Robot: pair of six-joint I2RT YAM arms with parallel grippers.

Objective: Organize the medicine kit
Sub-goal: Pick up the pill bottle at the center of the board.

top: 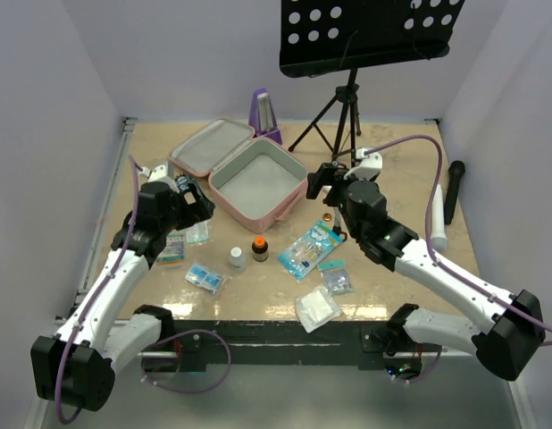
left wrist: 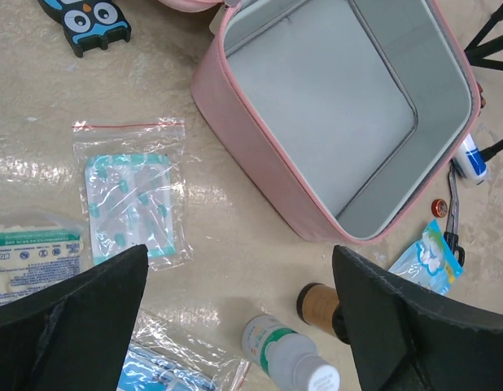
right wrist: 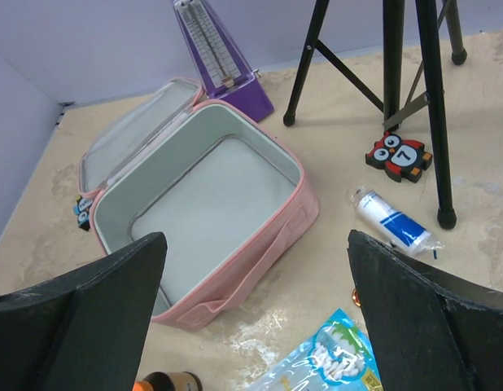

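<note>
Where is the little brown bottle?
In the top view the little brown bottle stands just on the near side of the open pink medicine kit, with a white bottle right beside it on the left.

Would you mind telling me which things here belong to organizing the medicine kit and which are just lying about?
For the job: pink case, white bottle, brown bottle, clear zip bag, blue packet, tube.
Lying about: metronome, music stand, owl figure, microphone.
</note>
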